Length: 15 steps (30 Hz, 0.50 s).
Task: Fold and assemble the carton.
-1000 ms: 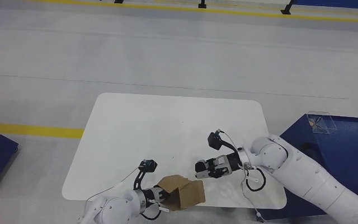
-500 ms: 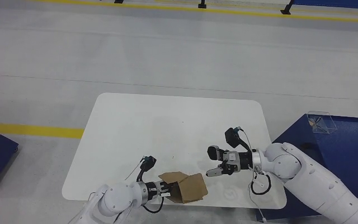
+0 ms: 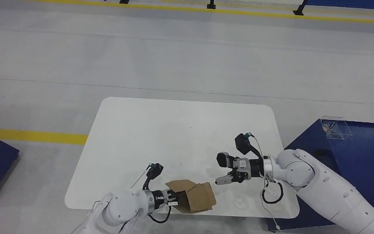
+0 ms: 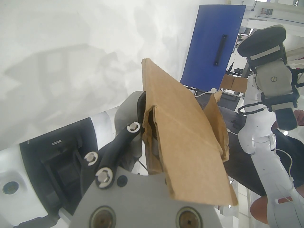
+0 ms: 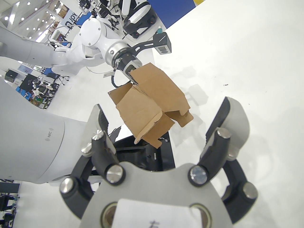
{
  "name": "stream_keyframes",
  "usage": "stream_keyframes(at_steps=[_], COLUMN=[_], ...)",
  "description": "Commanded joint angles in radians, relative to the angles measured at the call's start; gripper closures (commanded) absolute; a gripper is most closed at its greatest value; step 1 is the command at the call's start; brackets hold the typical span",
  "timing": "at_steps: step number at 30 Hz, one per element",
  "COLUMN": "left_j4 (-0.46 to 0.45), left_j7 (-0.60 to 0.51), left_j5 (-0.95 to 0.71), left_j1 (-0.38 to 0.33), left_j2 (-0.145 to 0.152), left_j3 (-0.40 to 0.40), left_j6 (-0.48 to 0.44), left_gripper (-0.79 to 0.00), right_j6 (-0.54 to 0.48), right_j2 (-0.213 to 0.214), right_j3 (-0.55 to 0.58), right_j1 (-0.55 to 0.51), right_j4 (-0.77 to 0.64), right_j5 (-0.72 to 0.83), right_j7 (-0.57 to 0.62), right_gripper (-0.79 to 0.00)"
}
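Carton held at the table (image 3: 175, 128)'s near edge.
My left gripper (image 3: 170, 200) pinches one wall of the half-opened carton (image 3: 197, 198); my right gripper (image 3: 221, 170), spread wide near it, should catch the loose flap squarely, I judge.

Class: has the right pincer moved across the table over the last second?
Yes. The right pincer drew back from the carton, toward the table's right-hand edge.
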Motion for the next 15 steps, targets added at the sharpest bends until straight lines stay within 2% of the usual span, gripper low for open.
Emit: stream_keyframes(at_steps=[1,7,11,15], left_j4=[0.040,0.239,0.358,0.367], left_j7=[-0.024,0.046,0.070,0.068], left_j5=[-0.135,-0.508,-0.690,-0.700], left_j1=[-0.014,-0.141,-0.211,-0.217], left_j2=[-0.009,-0.057,-0.089,-0.091], left_j3=[-0.006,0.015,0.057,0.062], left_j6=[0.060,0.226,0.279,0.288], left_gripper=[0.000,0.000,0.000,0.000], right_j6=[0.015,0.047,0.000,0.000], right_j2=[0.000,-0.001,-0.007,-0.007], right_j3=[0.006,0.070,0.081,0.081], right_j1=[-0.001,-0.023,-0.033,-0.033], right_j4=[0.008,0.091,0.144,0.144], right_j5=[-0.009,-0.113,-0.066,-0.066], right_j7=[-0.010,-0.141,-0.129,-0.129], right_gripper=[-0.785,-0.785,-0.785,-0.785])
